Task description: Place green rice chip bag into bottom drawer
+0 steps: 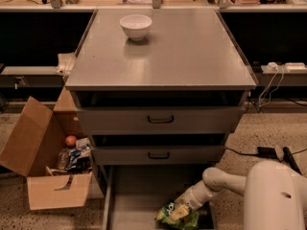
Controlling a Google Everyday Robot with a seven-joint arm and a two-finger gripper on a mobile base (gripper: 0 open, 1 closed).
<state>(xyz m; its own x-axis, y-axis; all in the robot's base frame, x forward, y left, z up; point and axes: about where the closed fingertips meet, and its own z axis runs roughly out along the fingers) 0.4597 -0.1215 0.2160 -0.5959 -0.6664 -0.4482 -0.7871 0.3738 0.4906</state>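
Note:
The green rice chip bag (176,216) is crinkly, with a dark logo and a pale patch, and sits low in the open bottom drawer (134,195), near its front right part. The drawer is pulled out below the two upper grey drawers and its flat floor shows. My gripper (181,210) reaches down from the white arm at the lower right and is right at the top of the bag, touching it.
A white bowl (135,26) stands on the cabinet's grey top (182,51). An open cardboard box (45,162) with an orange ball and clutter sits on the floor left of the drawer. Cables and a power strip (288,67) lie at the right.

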